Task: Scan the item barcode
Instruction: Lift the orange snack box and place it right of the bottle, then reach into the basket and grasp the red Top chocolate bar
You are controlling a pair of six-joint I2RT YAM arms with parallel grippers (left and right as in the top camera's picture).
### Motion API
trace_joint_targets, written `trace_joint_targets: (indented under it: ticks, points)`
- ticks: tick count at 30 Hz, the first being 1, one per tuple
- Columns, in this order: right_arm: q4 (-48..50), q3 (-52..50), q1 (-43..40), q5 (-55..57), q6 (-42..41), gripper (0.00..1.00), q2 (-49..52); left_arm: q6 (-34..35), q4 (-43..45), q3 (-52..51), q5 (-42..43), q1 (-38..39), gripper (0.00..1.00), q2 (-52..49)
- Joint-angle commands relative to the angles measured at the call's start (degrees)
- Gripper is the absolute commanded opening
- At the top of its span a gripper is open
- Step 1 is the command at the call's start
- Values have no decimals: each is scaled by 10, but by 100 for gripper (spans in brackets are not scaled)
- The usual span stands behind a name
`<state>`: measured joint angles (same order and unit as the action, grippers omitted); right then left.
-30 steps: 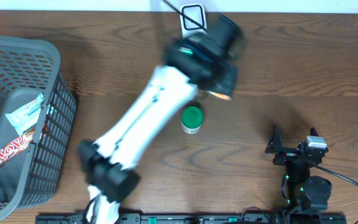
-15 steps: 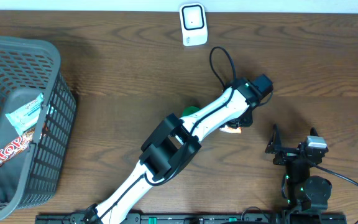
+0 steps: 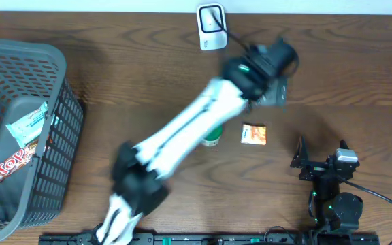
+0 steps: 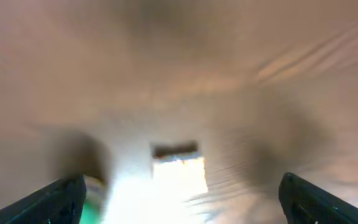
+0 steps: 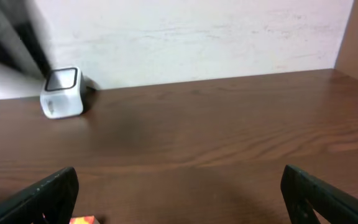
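**A:** Overhead first. How is the left arm set?

**B:** The left arm (image 3: 189,119) reaches in one long slant across the worktop (image 3: 359,68). Its blurred wrist end is near the white scanner (image 3: 211,27), a little in front and to the right. From up there I can't tell how its jaws stand.

**A:** And the item?

**B:** The orange packet (image 3: 254,134) lies flat on the wood, well in front of the scanner, and nothing touches it. A green-capped container (image 3: 213,140) peeks from under the arm, straight in front of the scanner. The right arm (image 3: 329,184) sits folded, far in front and to the right of the scanner.

**A:** Left wrist view?

**B:** It's badly smeared. The fingertips (image 4: 61,199) sit in the bottom corners, so the left jaws are wide apart with nothing between them. A pale blur of the packet lies on the wood below.

**A:** Right wrist view?

**B:** The right jaws are spread wide too, and empty. The scanner stands at the back left by the wall (image 5: 229,31). A corner of the packet shows at the bottom edge, in front of the scanner.
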<state>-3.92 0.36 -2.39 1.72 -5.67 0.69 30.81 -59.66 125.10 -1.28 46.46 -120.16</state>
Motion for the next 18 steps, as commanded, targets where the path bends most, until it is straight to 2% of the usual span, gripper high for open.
trace_joint_targets:
  ticks: [1, 5, 9, 13, 18]
  points:
    - [-2, 0, 2, -1, -5, 99, -3, -139, -27, 32, -26, -72, 99, 161]
    - [-2, 0, 2, -1, -5, 99, -3, -133, -71, 32, -26, -215, 99, 271]
    - [-2, 0, 2, -1, -5, 99, -3, -76, -165, 31, -24, -417, 99, 346]
    - [-2, 0, 2, -1, -5, 99, -3, -4, -240, 17, -24, -603, 100, 379]
    - [-2, 0, 2, -1, -5, 99, -3, 89, -301, -28, -24, -752, 100, 373]
